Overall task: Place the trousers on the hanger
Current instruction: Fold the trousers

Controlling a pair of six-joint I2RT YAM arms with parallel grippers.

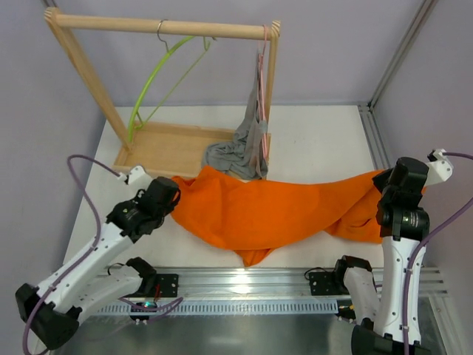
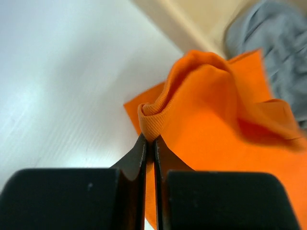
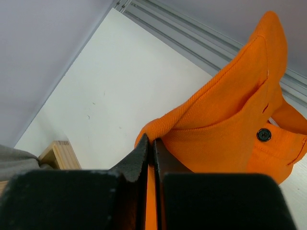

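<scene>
Two grips: left pincer [image 2: 149,138], right pincer [image 3: 150,142] pinch trousers [image 1: 266,211].

The white table [image 1: 318,140] is overlaid from the left fingers [image 2: 136,160] across to the right fingers [image 3: 139,158] by the orange trousers [image 1: 273,211], and beyond the left fingers a wooden rack base [image 1: 166,148] is stood on it, draped by a grey garment [image 1: 236,155].

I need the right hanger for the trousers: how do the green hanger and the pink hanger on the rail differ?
The green hanger is bare, while the pink hanger carries a grey garment. The green hanger hangs near the middle of the wooden rail and shows its full spread. The pink hanger hangs at the rail's right end, beside the post, and is seen nearly edge-on. Both are thin and hang from the same rail.
</scene>
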